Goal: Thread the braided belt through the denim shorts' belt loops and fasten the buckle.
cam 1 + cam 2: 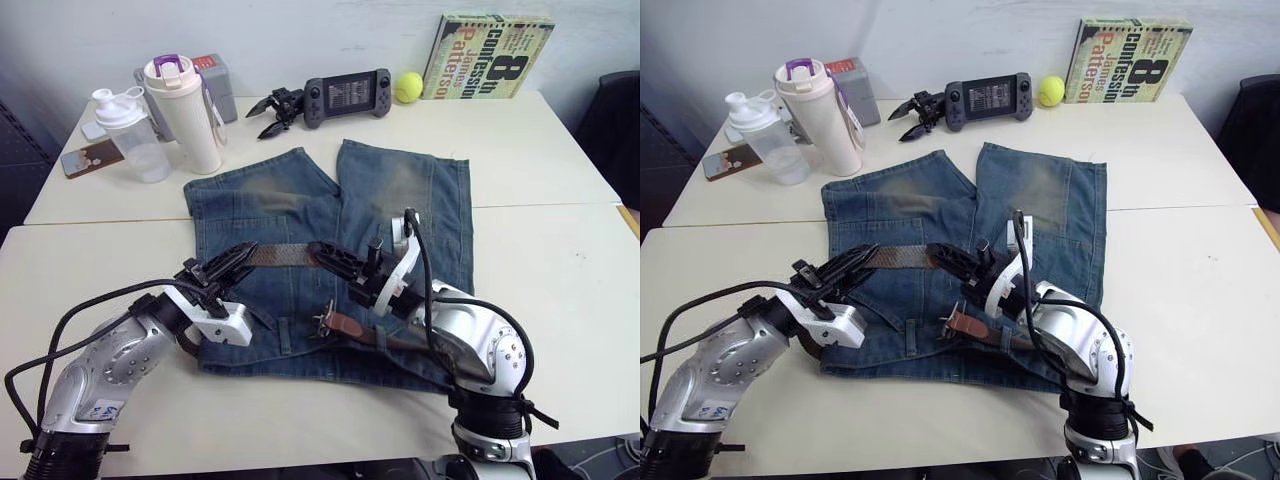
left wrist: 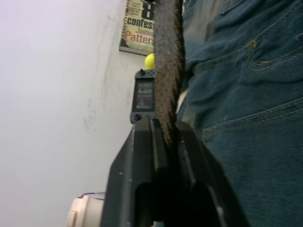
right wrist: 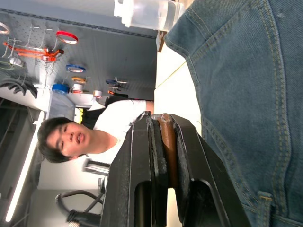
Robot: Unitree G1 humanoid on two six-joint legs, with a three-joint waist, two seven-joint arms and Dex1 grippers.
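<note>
The white table (image 1: 560, 250) takes up most of the head view. The denim shorts (image 1: 300, 215) are spread flat in the middle of it, waistband at 6 o'clock nearest the robot, both legs pointing to 12. Up at 12 to 1 o'clock a James Patterson paperback (image 1: 488, 55) leans on the wall, with a yellow tennis ball (image 1: 407, 87) and a handheld game console (image 1: 347, 97) just beside it. At 10 to 11 o'clock there's a cream tumbler with a purple lid (image 1: 185, 115) and a clear shaker bottle (image 1: 130, 135).

The braided belt (image 1: 280, 256) runs across the shorts, stretched taut between the two grippers. The left gripper (image 1: 236, 257) is clamped on the woven dark-brown part, strap pinched between its fingers (image 2: 142, 161) in the wrist view. The right gripper (image 1: 328, 257) is squeezed onto the tan leather end, visible between its fingers (image 3: 142, 156). The buckle (image 1: 322, 322) sits on the waistband at 6 o'clock, just under the right gripper. A person in a white shirt (image 3: 111, 125) shows up in the right wrist view.
</note>
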